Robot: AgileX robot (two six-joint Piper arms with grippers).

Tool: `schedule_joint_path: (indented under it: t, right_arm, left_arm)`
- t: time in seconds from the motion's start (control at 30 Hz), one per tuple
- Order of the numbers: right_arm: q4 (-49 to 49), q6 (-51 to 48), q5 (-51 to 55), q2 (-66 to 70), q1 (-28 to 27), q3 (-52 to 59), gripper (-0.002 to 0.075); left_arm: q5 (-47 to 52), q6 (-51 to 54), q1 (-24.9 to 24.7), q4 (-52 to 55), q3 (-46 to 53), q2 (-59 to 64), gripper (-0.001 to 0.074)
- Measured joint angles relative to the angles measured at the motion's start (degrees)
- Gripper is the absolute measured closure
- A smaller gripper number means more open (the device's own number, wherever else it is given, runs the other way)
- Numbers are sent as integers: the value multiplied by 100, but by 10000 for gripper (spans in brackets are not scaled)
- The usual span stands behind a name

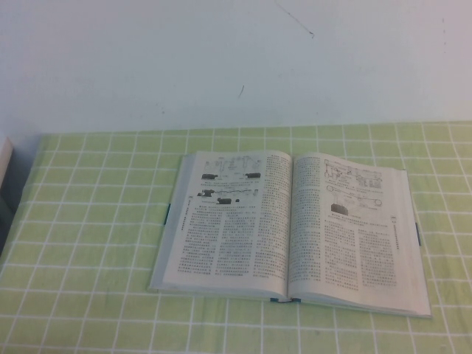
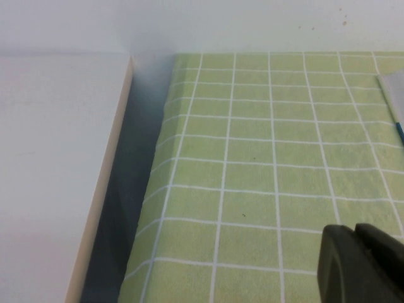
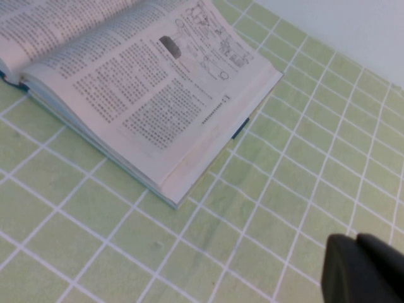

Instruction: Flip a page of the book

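Observation:
The book (image 1: 358, 254) lies open and flat in the middle of the green checked table, with thin blue-teal cover edges showing. The page (image 1: 221, 225) is the top leaf on the left side, lying flat, showing text under small dark pictures. The right-hand leaf shows line drawings and a dark coil-like picture. Neither arm shows in the high view. My left gripper (image 2: 356, 228) is shut and empty over bare cloth far left of the book, whose corner (image 2: 394, 95) shows there. My right gripper (image 3: 355, 238) is shut and empty, off the book's (image 3: 145, 95) right near corner.
A green cloth with white grid lines (image 1: 96, 243) covers the table. A white board (image 2: 57, 158) stands off the table's left edge, with a dark gap between. A pale wall (image 1: 236, 59) runs behind the table.

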Motion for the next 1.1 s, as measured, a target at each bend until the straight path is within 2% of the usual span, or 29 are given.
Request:
schedule_joint_path:
  t: [0.87, 0.9, 1.1]
  right_arm:
    - [3, 0, 0, 0, 0, 0, 728]
    - [3, 0, 0, 0, 0, 0, 728]
    - [3, 0, 0, 0, 0, 0, 728]
  left_arm:
    - [18, -247, 0, -127, 0, 0, 738]
    - [18, -250, -165, -205, 0, 0, 738]
    - [18, -260, -272, -205, 0, 0, 738]
